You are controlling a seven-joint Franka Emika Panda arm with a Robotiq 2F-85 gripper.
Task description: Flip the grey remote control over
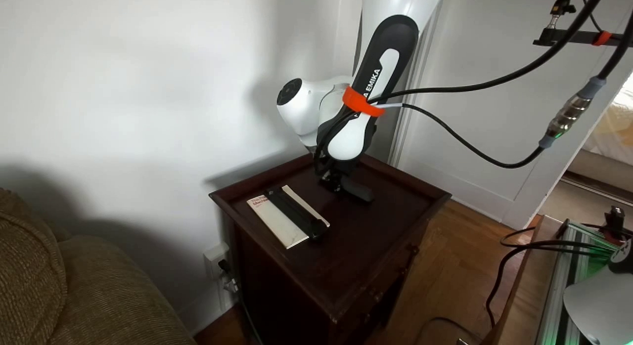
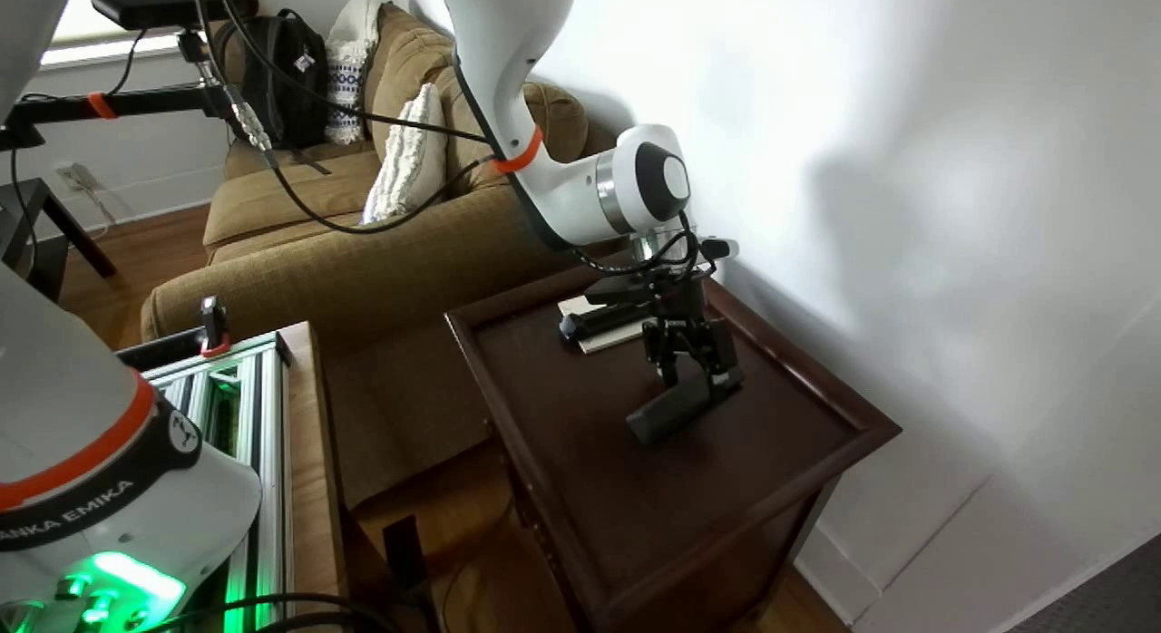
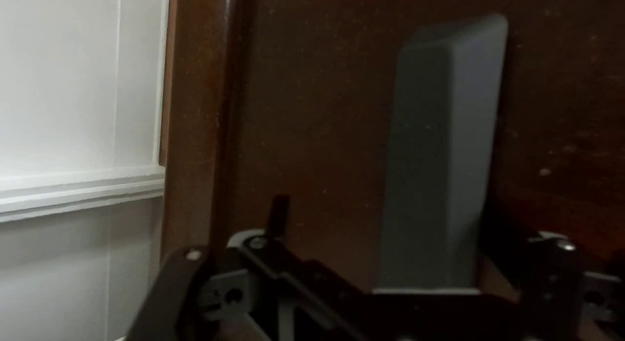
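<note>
Just below your gripper (image 2: 699, 375), jaws spread, the remote (image 3: 429, 155) points away, long axis across the closing line, near part showing between them: a pinch looks ready.

Arm (image 1: 345, 141): was white, with a black panel (image 1: 372, 78) lettered "EMIKA"
Strap (image 1: 358, 102): was orange
Cables (image 1: 460, 89): were black
Gripper (image 2: 695, 381): was black, with silvery screws (image 3: 193, 254)

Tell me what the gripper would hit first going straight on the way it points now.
Pointing down, the gripper would likely meet the grey remote control first, or the nightstand if it straddles the remote; depth is unclear.
</note>
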